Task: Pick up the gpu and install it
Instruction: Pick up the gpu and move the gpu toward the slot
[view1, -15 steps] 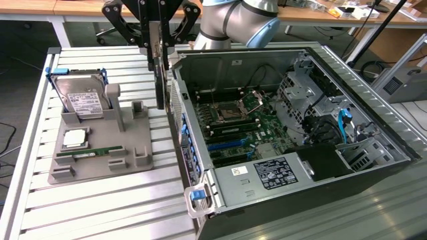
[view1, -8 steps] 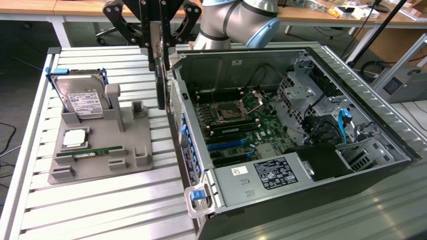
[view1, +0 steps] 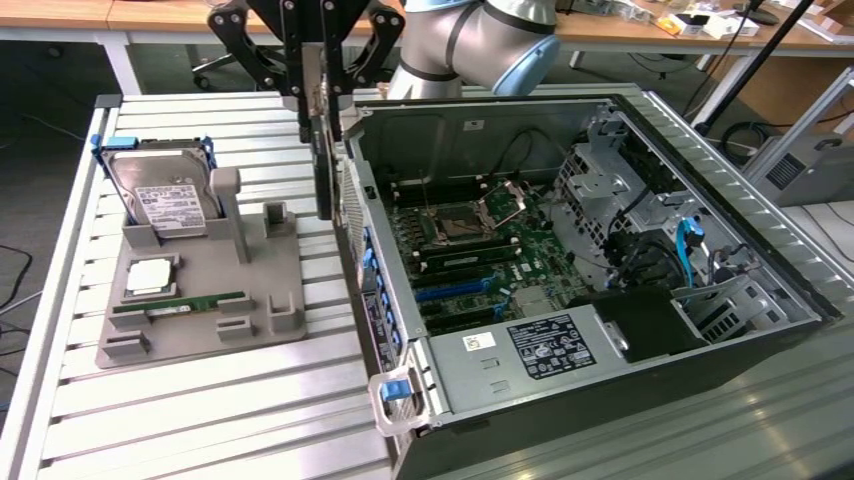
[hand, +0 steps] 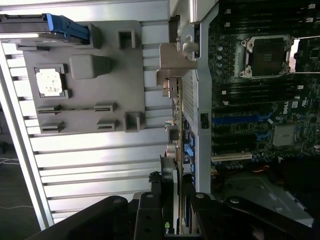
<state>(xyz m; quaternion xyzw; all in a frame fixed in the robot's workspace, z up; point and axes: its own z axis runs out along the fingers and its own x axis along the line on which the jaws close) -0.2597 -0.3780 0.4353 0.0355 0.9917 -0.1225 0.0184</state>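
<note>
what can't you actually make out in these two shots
- gpu: edge-on in both views, so its faces and connector edge are hidden.
- gripper: shut on the gpu; its upper part is cut off by the exterior view's top edge.
- hard drive: runs off the wrist view's edge.
- label on the grey box in the case: text too small to read in the exterior view.
</note>
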